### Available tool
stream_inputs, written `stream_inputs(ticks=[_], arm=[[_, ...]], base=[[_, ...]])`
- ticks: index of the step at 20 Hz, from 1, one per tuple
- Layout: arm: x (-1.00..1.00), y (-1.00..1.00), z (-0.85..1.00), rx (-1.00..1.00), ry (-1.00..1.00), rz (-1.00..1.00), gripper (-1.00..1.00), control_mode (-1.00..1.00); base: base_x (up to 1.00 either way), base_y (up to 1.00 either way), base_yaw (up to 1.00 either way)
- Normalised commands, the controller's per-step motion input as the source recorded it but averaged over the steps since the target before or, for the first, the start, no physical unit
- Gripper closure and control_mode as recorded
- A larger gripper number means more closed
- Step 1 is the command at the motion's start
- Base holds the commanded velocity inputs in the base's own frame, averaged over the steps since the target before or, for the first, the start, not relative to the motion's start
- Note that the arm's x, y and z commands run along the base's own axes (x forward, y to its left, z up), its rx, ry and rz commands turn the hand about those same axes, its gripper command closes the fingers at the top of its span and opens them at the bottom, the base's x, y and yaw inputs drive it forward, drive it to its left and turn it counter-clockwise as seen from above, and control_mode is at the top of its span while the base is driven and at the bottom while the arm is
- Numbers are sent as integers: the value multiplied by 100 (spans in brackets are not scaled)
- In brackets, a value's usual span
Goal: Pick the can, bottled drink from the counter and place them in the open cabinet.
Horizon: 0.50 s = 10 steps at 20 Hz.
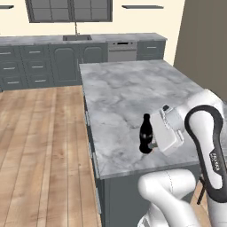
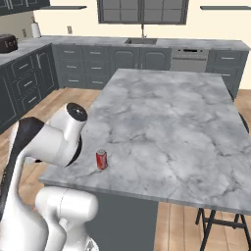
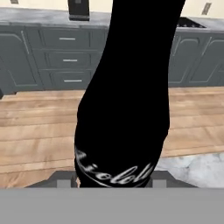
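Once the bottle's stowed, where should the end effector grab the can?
Mid-body of the can, taken side-on. It stands upright near the counter edge, apart from other items, its straight round wall suiting a two-finger pinch; a hold below the silver top seems safest.

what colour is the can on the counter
Red with a silver top; the can shows best in the right base view.

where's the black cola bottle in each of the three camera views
Left base view: bottled drink stands upright near the counter's front edge, at the gripper.
Right base view: I can't make it out; the arm covers that corner.
Hand view: bottled drink is close up, centre.
Shared landmark: the marble counter.
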Motion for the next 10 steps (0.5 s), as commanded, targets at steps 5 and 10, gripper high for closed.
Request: stream_inputs(ticks=[5, 10], arm=[[-76, -33, 82, -14, 0, -10, 100, -100], [-24, -38, 57, -12, 1, -11, 100, -100]], base=[[0, 0, 0], [0, 0, 0]])
